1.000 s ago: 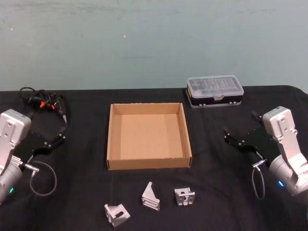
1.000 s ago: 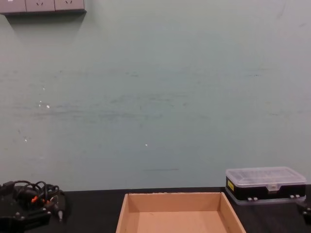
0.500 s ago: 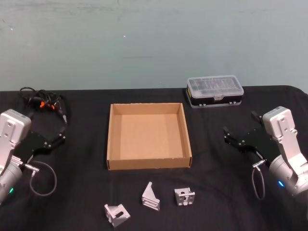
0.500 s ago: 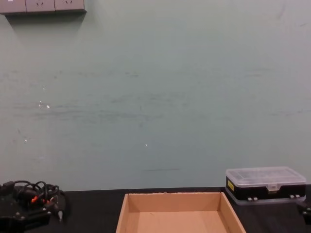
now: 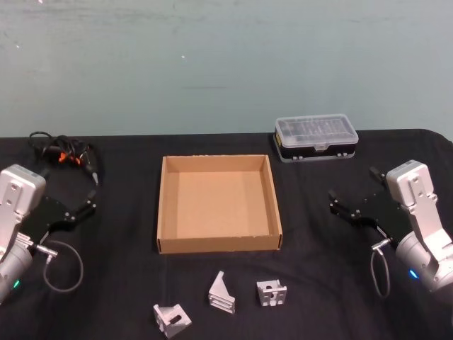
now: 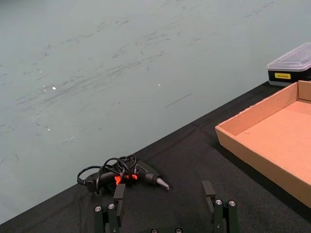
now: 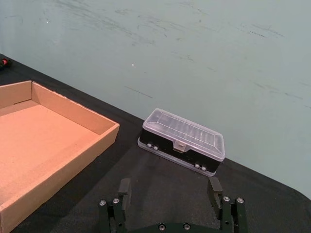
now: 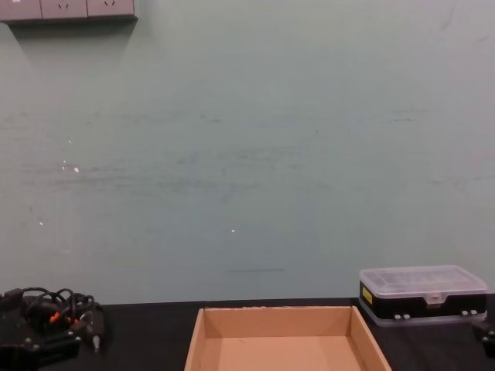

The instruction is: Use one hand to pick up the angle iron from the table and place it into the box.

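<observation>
On the table, three angle irons are lying before the box; left gripper and right gripper are flanking it, fingers spread, empty.

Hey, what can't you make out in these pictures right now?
- Box: in the chest view, its near wall is cut off by the bottom edge.
- Black case: in the head view, the contents under the clear lid are too small to tell.
- Three angle irons: in the head view, the hole details are too small.
- Cabled tool: in the head view, it is too small to identify.
</observation>
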`<state>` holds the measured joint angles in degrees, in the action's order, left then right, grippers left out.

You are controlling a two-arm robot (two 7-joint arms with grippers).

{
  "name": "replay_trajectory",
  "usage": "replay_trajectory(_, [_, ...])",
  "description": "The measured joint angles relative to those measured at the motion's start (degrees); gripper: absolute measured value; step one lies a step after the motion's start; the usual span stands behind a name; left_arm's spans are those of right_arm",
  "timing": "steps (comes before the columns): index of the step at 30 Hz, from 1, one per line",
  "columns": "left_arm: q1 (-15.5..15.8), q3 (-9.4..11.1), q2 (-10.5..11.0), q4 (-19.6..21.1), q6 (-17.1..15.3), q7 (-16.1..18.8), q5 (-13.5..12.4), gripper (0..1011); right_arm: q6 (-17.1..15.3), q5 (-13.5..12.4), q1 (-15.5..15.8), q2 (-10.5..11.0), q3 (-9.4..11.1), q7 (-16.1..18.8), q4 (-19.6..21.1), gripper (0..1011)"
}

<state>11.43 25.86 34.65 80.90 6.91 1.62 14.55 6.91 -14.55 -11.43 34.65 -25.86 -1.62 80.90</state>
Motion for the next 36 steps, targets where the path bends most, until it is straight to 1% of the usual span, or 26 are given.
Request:
replay_trajectory(3, [0.00, 0.00, 0.00, 0.00, 0.00, 0.00, 0.00, 1000, 0.00, 0.00, 0.00, 0.00, 0.00, 0.00, 0.00, 1003])
replay_trajectory(5, [0.00, 0.00, 0.00, 0.00, 0.00, 0.00, 0.00, 1000, 1.19, -0.57, 0.33, -0.09, 0.89, 0.88, 0.10, 1003])
replay_trajectory(8, [0.00, 0.00, 0.00, 0.00, 0.00, 0.00, 0.00, 1000, 2.24, -1.26, 0.64, -0.09, 1.54, 2.06, 0.54, 1003])
replay_trajectory(14, [0.00, 0.00, 0.00, 0.00, 0.00, 0.00, 0.00, 1000, 3.63, -3.01, 2.04, 0.49, 3.01, 5.21, 3.20, 1003])
replay_trajectory(15, [0.00, 0.00, 0.00, 0.00, 0.00, 0.00, 0.00, 1000, 3.72, -3.66, 2.47, 0.77, 3.31, 6.26, 3.99, 1003])
replay_trajectory(16, [0.00, 0.00, 0.00, 0.00, 0.00, 0.00, 0.00, 1000, 3.72, -3.66, 2.47, 0.77, 3.31, 6.26, 3.99, 1003])
replay_trajectory(17, [0.00, 0.00, 0.00, 0.00, 0.00, 0.00, 0.00, 1000, 3.76, -4.55, 2.98, 1.17, 3.62, 7.62, 4.80, 1003])
replay_trajectory(19, [0.00, 0.00, 0.00, 0.00, 0.00, 0.00, 0.00, 1000, 3.83, -5.44, 3.50, 1.67, 3.89, 9.08, 5.53, 1003])
replay_trajectory(20, [0.00, 0.00, 0.00, 0.00, 0.00, 0.00, 0.00, 1000, 3.86, -6.46, 4.04, 2.30, 4.18, 10.82, 6.26, 1003])
replay_trajectory(22, [0.00, 0.00, 0.00, 0.00, 0.00, 0.00, 0.00, 1000, 3.85, -7.51, 4.54, 3.02, 4.48, 12.64, 6.93, 1003])
replay_trajectory(23, [0.00, 0.00, 0.00, 0.00, 0.00, 0.00, 0.00, 1000, 3.84, -8.50, 5.00, 3.75, 4.72, 14.54, 7.59, 1003])
replay_trajectory(26, [0.00, 0.00, 0.00, 0.00, 0.00, 0.00, 0.00, 1000, 3.75, -10.22, 5.49, 5.32, 4.83, 18.62, 8.35, 1003])
replay_trajectory(27, [0.00, 0.00, 0.00, 0.00, 0.00, 0.00, 0.00, 1000, 3.63, -10.88, 5.51, 6.70, 4.55, 21.86, 8.64, 1003])
replay_trajectory(28, [0.00, 0.00, 0.00, 0.00, 0.00, 0.00, 0.00, 1000, 3.52, -11.12, 5.44, 7.33, 4.30, 23.66, 8.71, 1003])
replay_trajectory(29, [0.00, 0.00, 0.00, 0.00, 0.00, 0.00, 0.00, 1000, 3.33, -11.58, 5.06, 8.73, 3.69, 27.37, 8.74, 1003])
replay_trajectory(31, [0.00, 0.00, 0.00, 0.00, 0.00, 0.00, 0.00, 1000, 3.21, -11.82, 4.54, 9.90, 2.99, 31.09, 8.73, 1003])
replay_trajectory(32, [0.00, 0.00, 0.00, 0.00, 0.00, 0.00, 0.00, 1000, 3.02, -11.94, 4.03, 10.78, 2.31, 34.12, 8.63, 1003])
replay_trajectory(33, [0.00, 0.00, 0.00, 0.00, 0.00, 0.00, 0.00, 1000, 3.02, -11.94, 4.03, 10.78, 2.31, 34.12, 8.63, 1003])
replay_trajectory(35, [0.00, 0.00, 0.00, 0.00, 0.00, 0.00, 0.00, 1000, 2.55, -11.90, 3.06, 11.82, 1.11, 39.01, 8.59, 1003])
replay_trajectory(36, [0.00, 0.00, 0.00, 0.00, 0.00, 0.00, 0.00, 1000, 2.55, -11.90, 3.06, 11.82, 1.11, 39.01, 8.59, 1003])
